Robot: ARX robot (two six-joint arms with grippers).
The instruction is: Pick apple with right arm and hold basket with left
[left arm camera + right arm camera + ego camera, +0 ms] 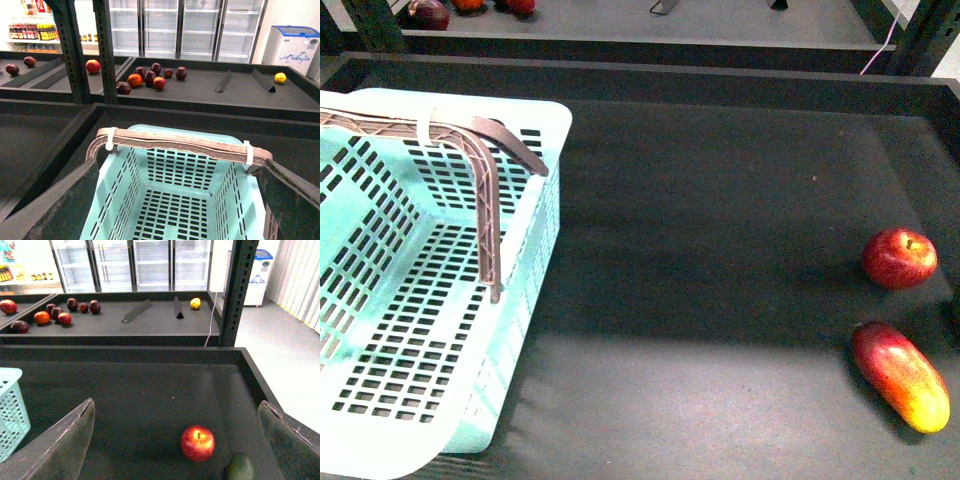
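The small red apple [899,258] rests on the dark shelf mat at the right; in the right wrist view the apple [198,443] lies ahead of my open right gripper [177,440], between its two spread fingers and apart from both. The turquoise basket [535,120] sits at the left, brown handles [485,180] tied with a white zip tie. In the left wrist view my open left gripper [175,200] hovers over the basket [172,200], its fingers either side of the handle [180,142], touching nothing. Neither arm shows in the front view.
An elongated red-and-yellow fruit [901,375] lies just in front of the apple; its dark end [241,468] shows near the apple. The shelf has raised dark edges [650,80]. Behind it, another shelf holds several fruits [150,77], a yellow one [195,303], and a steel post [240,290].
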